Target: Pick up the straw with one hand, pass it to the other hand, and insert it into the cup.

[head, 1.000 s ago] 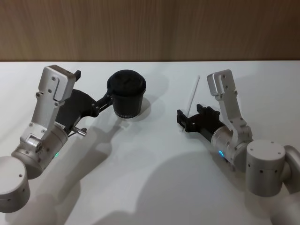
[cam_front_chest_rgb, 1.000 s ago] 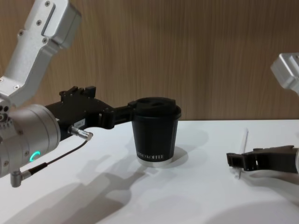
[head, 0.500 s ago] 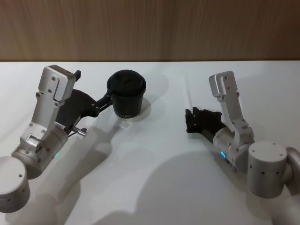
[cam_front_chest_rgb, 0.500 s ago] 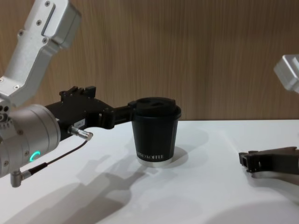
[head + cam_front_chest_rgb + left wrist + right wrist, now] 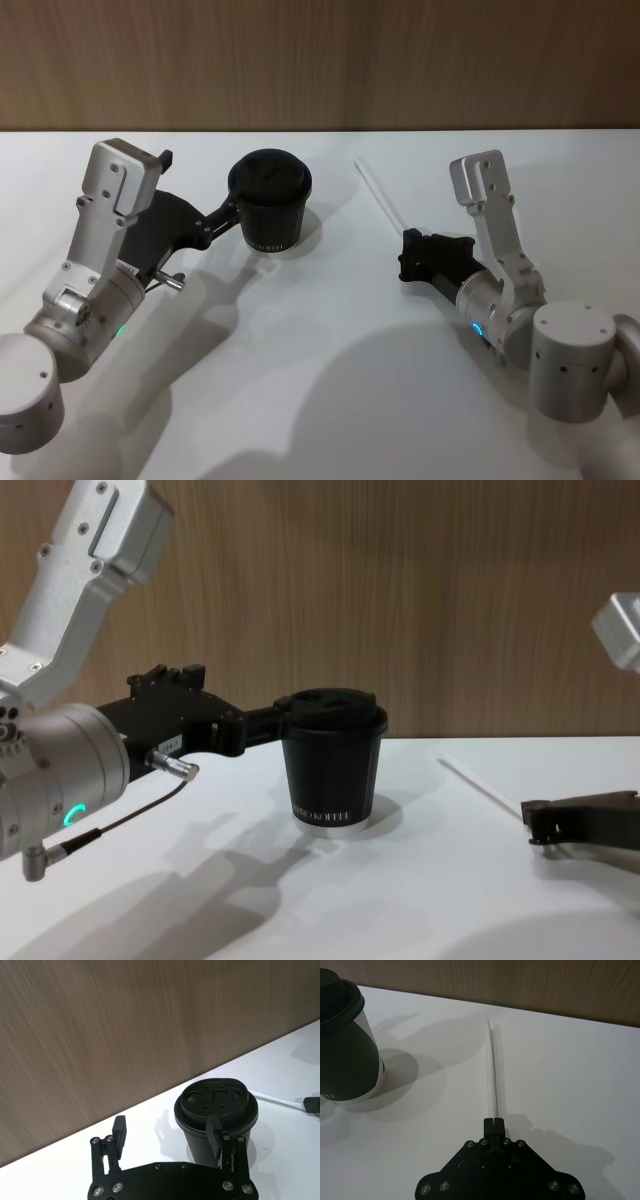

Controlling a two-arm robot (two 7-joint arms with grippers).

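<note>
Swinging leftward: straw (image 5: 381,196) (in right tool (image 5: 405,258))

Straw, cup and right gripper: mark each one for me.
straw (image 5: 493,1070), right wrist view, midway along its white shaft.
cup (image 5: 330,770), chest view, on its black side wall.
right gripper (image 5: 494,1120), right wrist view, between the tips of its fingers, shut on the straw.

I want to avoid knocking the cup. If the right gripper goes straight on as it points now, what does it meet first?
Probably nothing near: the right gripper, shut on the straw, points along it over bare table toward the wooden wall. The cup stands clearly to the side of that line.
</note>
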